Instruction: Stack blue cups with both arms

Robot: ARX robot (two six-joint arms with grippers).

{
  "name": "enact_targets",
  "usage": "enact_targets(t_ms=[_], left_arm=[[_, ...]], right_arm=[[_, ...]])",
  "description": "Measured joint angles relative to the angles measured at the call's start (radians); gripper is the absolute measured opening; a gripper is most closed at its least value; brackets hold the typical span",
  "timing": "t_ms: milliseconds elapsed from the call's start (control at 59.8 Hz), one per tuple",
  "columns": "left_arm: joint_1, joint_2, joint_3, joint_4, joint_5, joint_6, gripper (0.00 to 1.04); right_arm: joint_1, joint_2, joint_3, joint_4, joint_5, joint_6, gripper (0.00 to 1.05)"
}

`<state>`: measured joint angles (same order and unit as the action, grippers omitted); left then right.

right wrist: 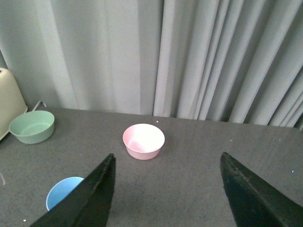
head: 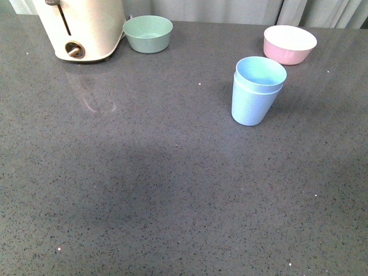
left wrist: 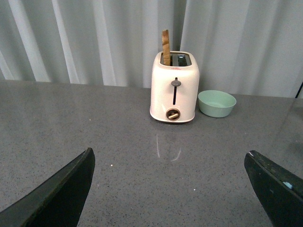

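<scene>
Blue cups (head: 256, 92), two pale matte plastic tumblers with tapered walls and no handles, stand nested one inside the other on the speckled grey counter (head: 144, 190), right of centre and just in front of a pink bowl (head: 289, 44). Further back to the left, a mint green bowl (head: 148, 33) sits beside a glossy cream toaster (head: 83, 29), with pleated grey curtains (right wrist: 189, 56) behind. Both the left pincer (left wrist: 173, 189) and the right pincer (right wrist: 168, 194) hang released, their black fingers spread wide, grasping nothing.
</scene>
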<state>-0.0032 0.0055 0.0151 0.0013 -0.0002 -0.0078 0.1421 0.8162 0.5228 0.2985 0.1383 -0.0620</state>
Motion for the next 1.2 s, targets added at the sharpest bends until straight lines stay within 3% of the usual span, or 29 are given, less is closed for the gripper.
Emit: enact_targets(t_ms=[284,334,468,1203], left_arm=[[0.000,0.000,0.000,0.000,0.000,0.000,0.96],[0.000,0.000,0.000,0.000,0.000,0.000,0.96],[0.000,0.000,0.000,0.000,0.000,0.000,0.96],[0.000,0.000,0.000,0.000,0.000,0.000,0.96]], right_arm=[[-0.051,-0.132,-0.226,0.079,-0.053,0.047,0.10],[-0.084,-0.159,-0.256,0.083,-0.112,0.045,0.01],[-0.138,-0.212,-0.318,0.089,-0.131,0.051,0.02],[-0.140,-0.467,-0.472,-0.006,-0.138,0.051,0.02]])
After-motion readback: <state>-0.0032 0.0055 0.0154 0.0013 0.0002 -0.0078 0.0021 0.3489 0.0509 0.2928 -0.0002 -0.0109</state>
